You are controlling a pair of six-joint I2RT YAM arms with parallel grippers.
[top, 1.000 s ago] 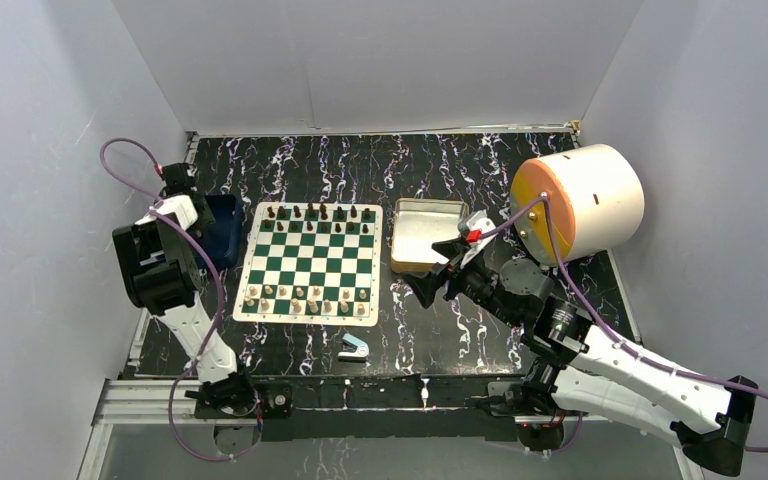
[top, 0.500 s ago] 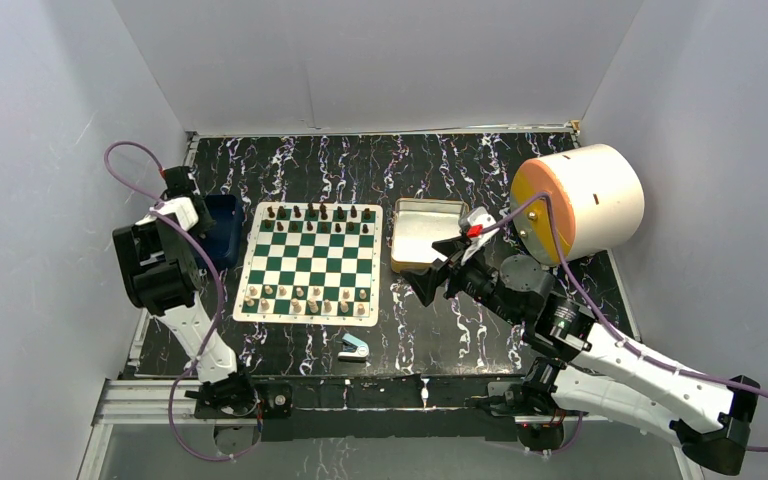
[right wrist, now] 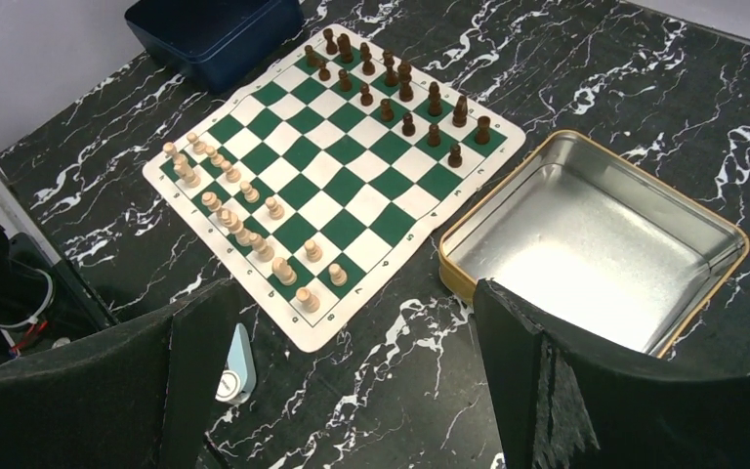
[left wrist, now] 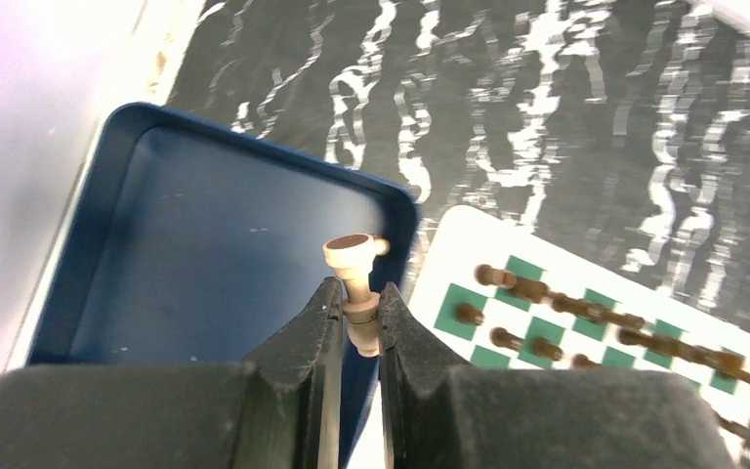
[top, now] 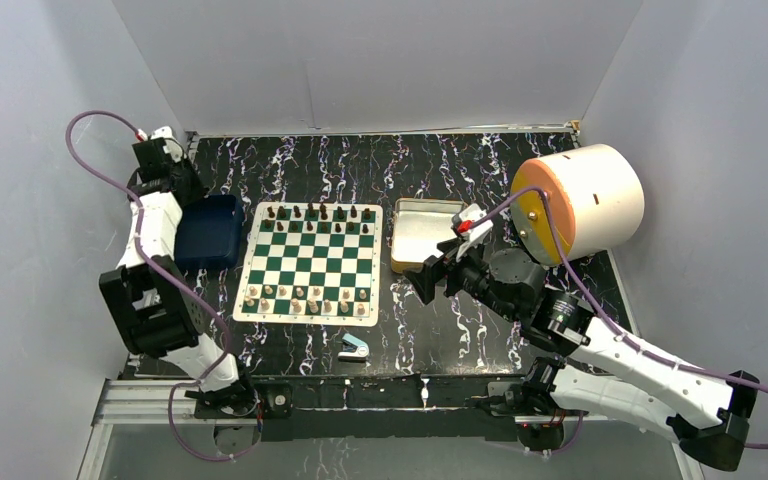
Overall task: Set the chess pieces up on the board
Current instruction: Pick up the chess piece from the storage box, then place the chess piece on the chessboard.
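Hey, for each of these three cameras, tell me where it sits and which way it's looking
Top external: high behind the arm bases, looking down at the board; both arms show.
Left wrist: above the blue tray, looking down; left gripper pinches a pale chess piece.
Right wrist: low, facing the board and silver tin; right gripper spread wide.
All three share board and tray.

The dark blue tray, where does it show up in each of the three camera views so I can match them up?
Top external: the dark blue tray sits left of the board, beside the left arm.
Left wrist: it fills the left half, under the left gripper, which is shut on a pale chess piece.
Right wrist: only part shows, at the top left.
Shared landmark: the board's side edge between the dark and pale pieces lies nearest the tray.
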